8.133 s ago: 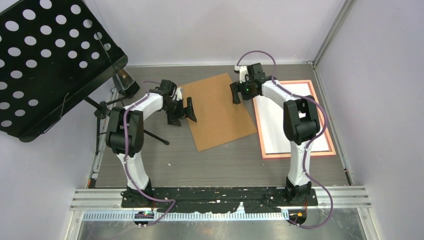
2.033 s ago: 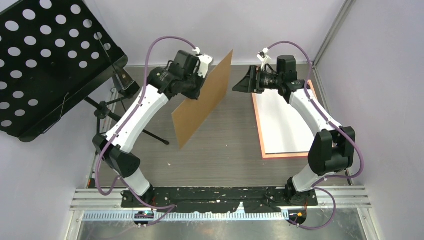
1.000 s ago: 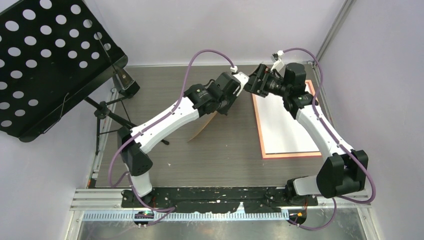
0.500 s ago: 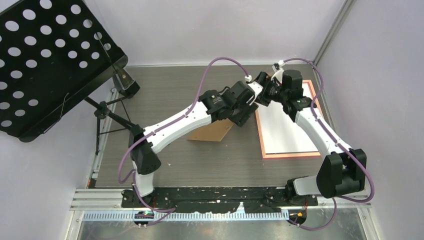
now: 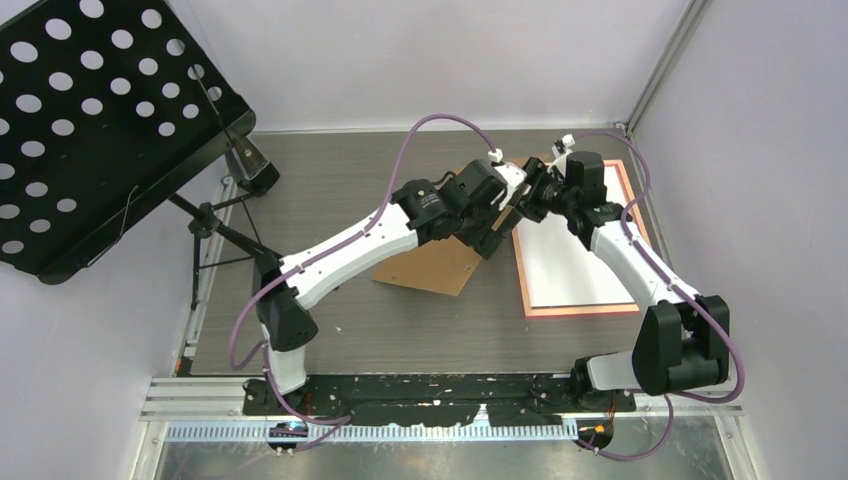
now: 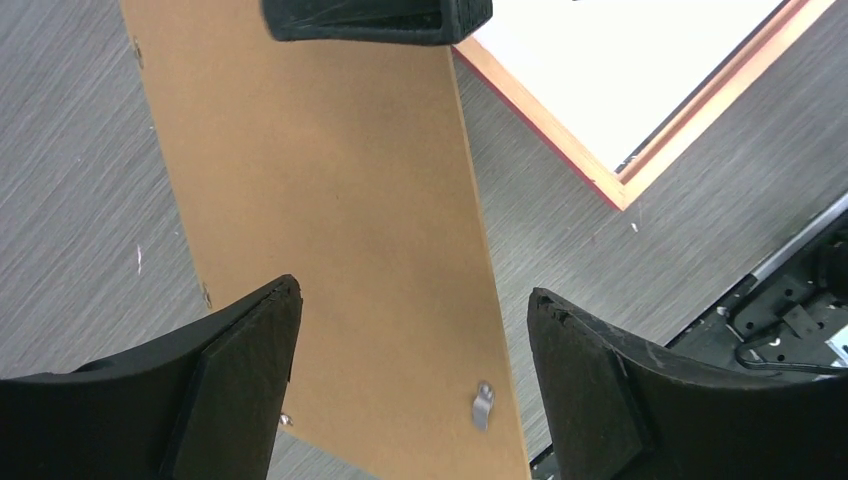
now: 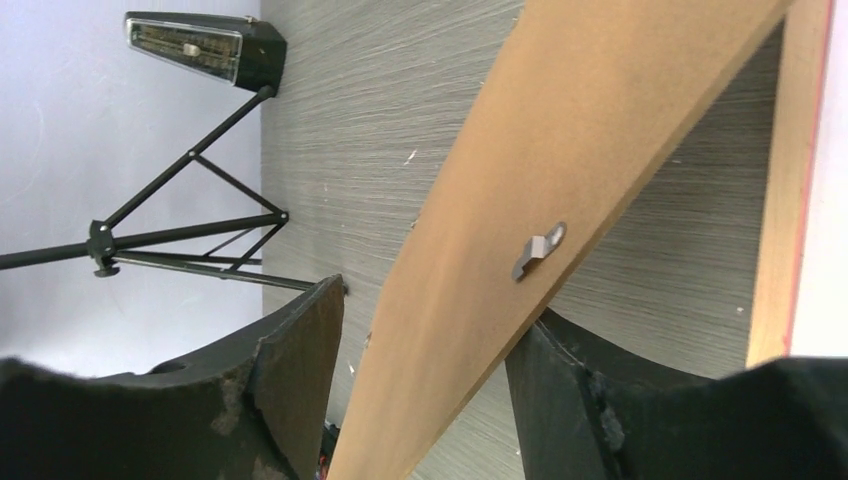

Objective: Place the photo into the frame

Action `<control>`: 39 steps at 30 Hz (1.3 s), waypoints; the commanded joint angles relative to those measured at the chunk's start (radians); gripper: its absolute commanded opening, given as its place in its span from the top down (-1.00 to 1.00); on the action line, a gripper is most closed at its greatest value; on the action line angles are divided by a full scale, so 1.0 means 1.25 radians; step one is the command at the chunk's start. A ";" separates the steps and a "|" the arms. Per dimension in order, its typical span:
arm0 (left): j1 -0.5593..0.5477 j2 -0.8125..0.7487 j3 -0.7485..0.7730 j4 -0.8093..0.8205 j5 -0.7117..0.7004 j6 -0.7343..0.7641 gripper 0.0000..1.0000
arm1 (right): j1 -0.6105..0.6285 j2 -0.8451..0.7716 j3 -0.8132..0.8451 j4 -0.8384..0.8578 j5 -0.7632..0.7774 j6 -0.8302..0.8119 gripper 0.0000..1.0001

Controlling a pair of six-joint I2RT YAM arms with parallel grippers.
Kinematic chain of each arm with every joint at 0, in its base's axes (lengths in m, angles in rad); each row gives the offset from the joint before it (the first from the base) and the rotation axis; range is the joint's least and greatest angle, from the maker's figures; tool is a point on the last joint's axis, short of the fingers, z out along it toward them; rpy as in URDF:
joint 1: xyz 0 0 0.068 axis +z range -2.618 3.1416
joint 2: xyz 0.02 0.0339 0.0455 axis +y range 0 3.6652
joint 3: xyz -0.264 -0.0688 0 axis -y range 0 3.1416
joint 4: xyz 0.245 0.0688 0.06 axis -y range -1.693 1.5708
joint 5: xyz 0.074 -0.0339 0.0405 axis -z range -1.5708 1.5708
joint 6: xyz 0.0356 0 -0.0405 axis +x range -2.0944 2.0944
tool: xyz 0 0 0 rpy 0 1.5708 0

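Two pincers meet over the brown board, right beside the frame.

The left pincer [image 6: 412, 300] is spread wide just above the board [image 6: 330, 250] and touches nothing. The right pincer [image 7: 430, 310] is spread too, and the tilted board passes between its fingers. I cannot tell if the board rests on one of them. The board looks stiff, thin and light, so its edge, away from the little clip [image 7: 538, 248], seems the best place to hold. The photo [image 5: 575, 250] lies white side up inside the frame [image 5: 585, 311]. It is likely thin, bendy and easy to nudge crooked. The arms are crowded close together there. The frame's right side is near the wall, but the surface [image 5: 330, 170] toward the music stand [image 5: 90, 120] has open room.
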 commanded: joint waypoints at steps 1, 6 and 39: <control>-0.005 -0.078 0.018 0.010 0.024 -0.012 -0.67 | -0.014 -0.017 -0.005 0.050 0.037 -0.013 -0.22; -0.005 -0.129 -0.013 0.021 0.032 -0.007 -0.67 | -0.041 -0.001 -0.048 0.126 0.039 -0.003 0.21; 0.230 -0.211 -0.263 0.190 0.166 -0.013 -0.66 | -0.504 -0.122 -0.060 0.026 -0.384 -0.042 0.89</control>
